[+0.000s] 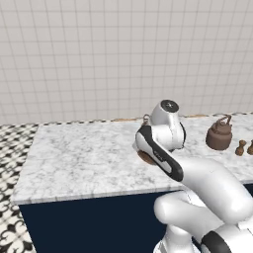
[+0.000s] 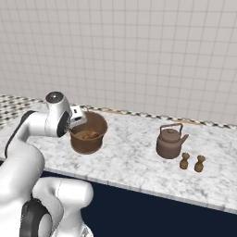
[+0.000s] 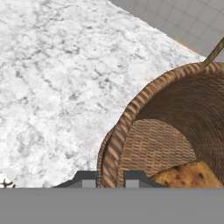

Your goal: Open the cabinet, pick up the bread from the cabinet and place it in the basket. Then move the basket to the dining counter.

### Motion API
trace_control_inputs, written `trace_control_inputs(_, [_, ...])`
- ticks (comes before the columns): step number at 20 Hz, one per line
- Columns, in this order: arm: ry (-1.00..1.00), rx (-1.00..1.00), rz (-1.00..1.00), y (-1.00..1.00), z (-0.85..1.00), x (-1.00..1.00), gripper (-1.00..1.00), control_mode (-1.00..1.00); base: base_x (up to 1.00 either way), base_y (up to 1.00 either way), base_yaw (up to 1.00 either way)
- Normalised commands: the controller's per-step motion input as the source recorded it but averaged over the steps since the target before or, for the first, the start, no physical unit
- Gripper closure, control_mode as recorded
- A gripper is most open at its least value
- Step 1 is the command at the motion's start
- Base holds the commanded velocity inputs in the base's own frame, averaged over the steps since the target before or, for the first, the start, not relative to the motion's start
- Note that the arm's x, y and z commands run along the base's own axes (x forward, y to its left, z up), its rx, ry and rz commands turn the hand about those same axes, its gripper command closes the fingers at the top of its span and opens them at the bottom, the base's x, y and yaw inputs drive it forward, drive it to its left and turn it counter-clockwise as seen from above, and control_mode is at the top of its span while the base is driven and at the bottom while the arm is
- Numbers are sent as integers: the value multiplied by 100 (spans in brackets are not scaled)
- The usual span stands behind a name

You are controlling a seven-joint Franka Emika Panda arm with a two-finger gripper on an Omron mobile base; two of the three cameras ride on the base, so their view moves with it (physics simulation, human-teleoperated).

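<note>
The brown woven basket [image 2: 94, 126] is over the left part of the dining counter [image 2: 134, 162], a marble slab on a plain navy base. The golden-brown bread [image 2: 86, 135] lies inside it, seen close in the hand view as bread [image 3: 189, 176] on the basket [image 3: 175, 127] floor. My gripper [image 3: 110, 180] is shut on the basket's near rim, one finger outside and one inside; from the right base view the gripper [image 2: 77, 118] sits at the rim's left side. Whether the basket rests on the slab or hangs just above it I cannot tell. My arm hides most of the basket [image 1: 147, 158] in the left base view. The cabinet is out of view.
A brown kettle [image 2: 170, 141] stands to the right of the basket, with two small brown shakers [image 2: 191, 162] in front of it. A tiled wall runs behind the counter [image 1: 79, 158]. Patterned floor tiles [image 1: 12, 148] lie beyond its left end.
</note>
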Motion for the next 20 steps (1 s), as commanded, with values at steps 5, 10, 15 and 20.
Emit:
trace_control_inputs(5, [0, -2, -17, -59, -18, 100, 100, -100, 0, 0, 0])
trace_control_inputs(10, [0, -3, -15, -52, -17, 100, 100, -100, 0, 0, 0])
trace_control_inputs(15, [3, -1, -13, -31, -50, 61, 100, -100, 0, 0, 0])
trace_control_inputs(20, [1, 0, -10, -7, -54, 35, -100, -100, 0, 0, 0])
